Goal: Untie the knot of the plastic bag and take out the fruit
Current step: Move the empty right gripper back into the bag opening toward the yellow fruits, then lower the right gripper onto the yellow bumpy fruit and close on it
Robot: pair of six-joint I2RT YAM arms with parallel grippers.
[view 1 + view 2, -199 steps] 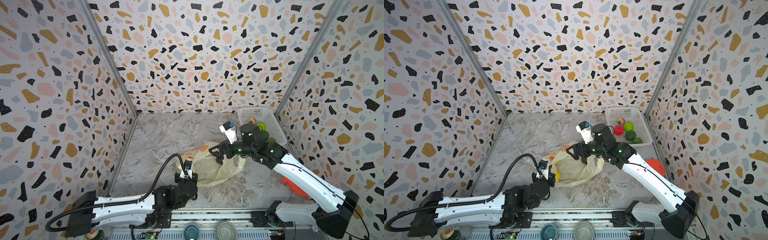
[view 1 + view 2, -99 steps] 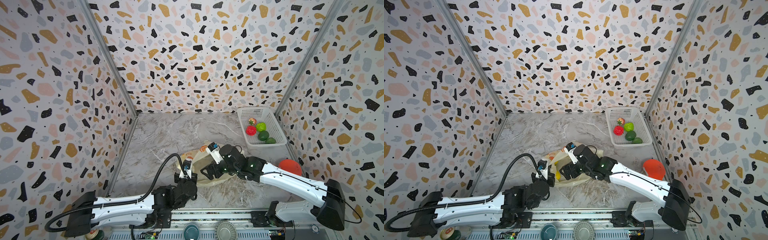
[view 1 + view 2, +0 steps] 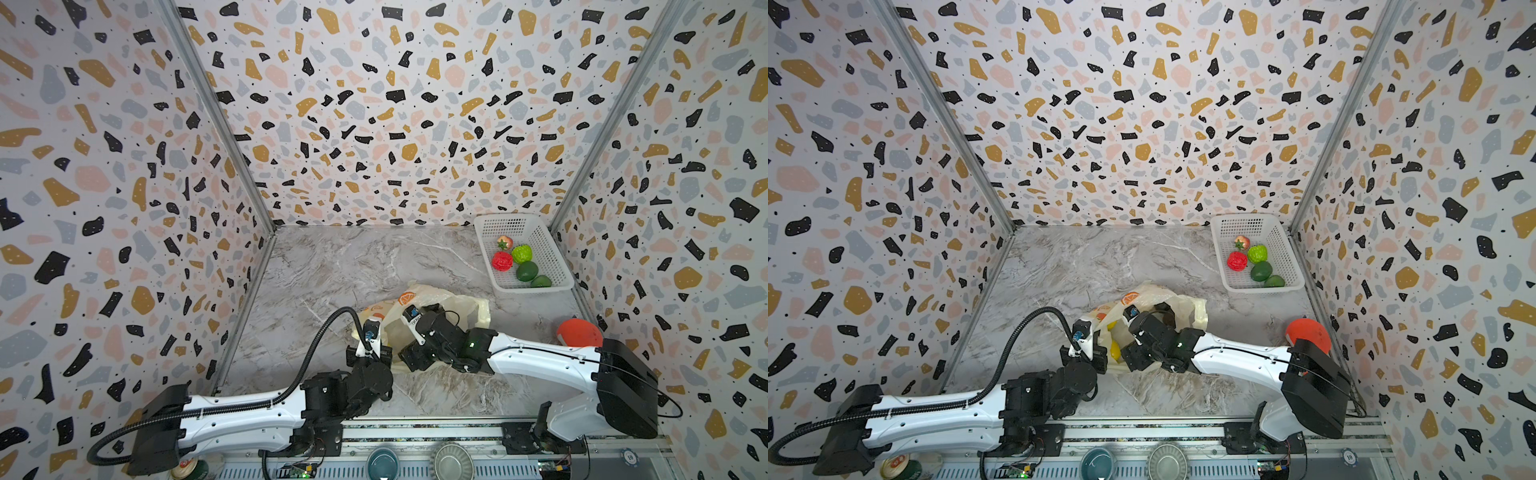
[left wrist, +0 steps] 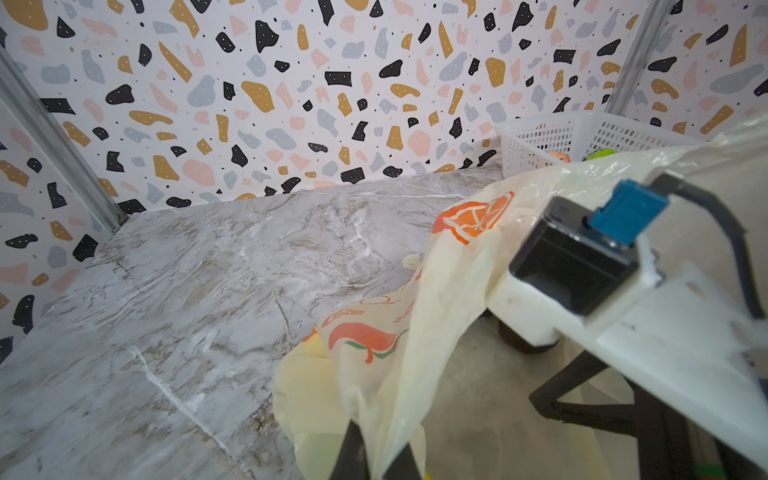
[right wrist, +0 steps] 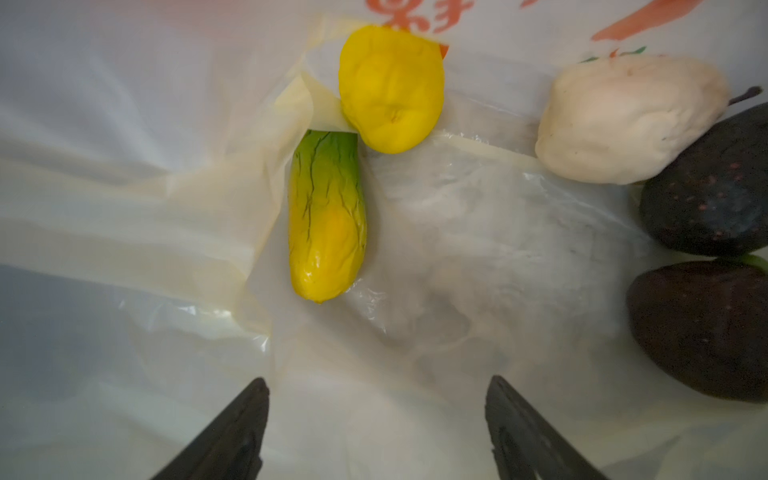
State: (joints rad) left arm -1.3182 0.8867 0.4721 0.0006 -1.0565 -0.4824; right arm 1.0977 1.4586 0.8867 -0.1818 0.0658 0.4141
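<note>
bag (image 3: 461, 301) open mid-tabletop (image 3: 332, 266), holds yellow fruit (image 5: 390, 87), yellow-green fruit (image 5: 328, 224), white fruit (image 5: 623, 120), two dark fruits (image 5: 710, 191), basket (image 3: 513, 226) back right has red and green fruit (image 3: 502, 261), left jaws clenched on bag rim, right jaws spread inside bag, empty

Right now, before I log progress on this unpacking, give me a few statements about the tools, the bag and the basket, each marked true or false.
1. The right tool is inside the plastic bag, open, with nothing between its jaws. True.
2. The left tool is open and clear of the bag. False: it is shut on the bag's edge.
3. The bag is empty. False: a yellow fruit, a yellow-green fruit, a white fruit and two dark fruits lie in it.
4. The white basket holds a red fruit and green fruits. True.
</note>
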